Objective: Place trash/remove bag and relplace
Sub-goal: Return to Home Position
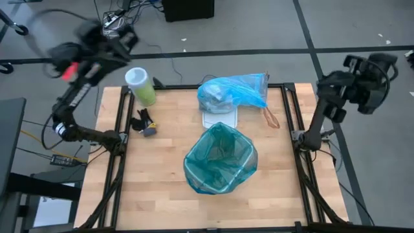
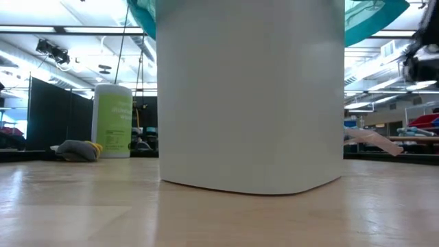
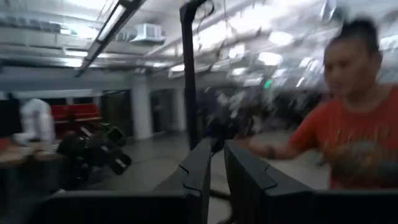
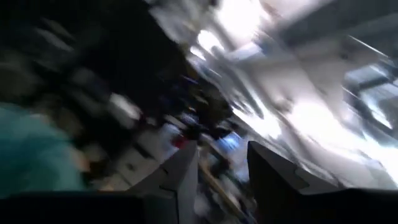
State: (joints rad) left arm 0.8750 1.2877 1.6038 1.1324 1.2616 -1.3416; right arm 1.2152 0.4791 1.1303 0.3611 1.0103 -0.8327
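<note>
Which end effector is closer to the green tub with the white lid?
Left. The left end effector hangs just beyond the green tub; the right end effector is off the opposite side of the table.

Both arms are dark, close to black, made of slim tubes joined by chunky housings. The left arm (image 1: pixel 83 81) has a red mark (image 1: pixel 70 68) near its wrist and a pale ring (image 1: pixel 59 129) at its elbow. A thin black cable (image 1: pixel 392 76) loops around the bulky wrist of the right arm (image 1: pixel 326 103). The left gripper (image 3: pixel 217 146) and right gripper (image 4: pixel 222 146) each end in two dark, angular, flat-faced fingers (image 3: pixel 198 174).
</note>
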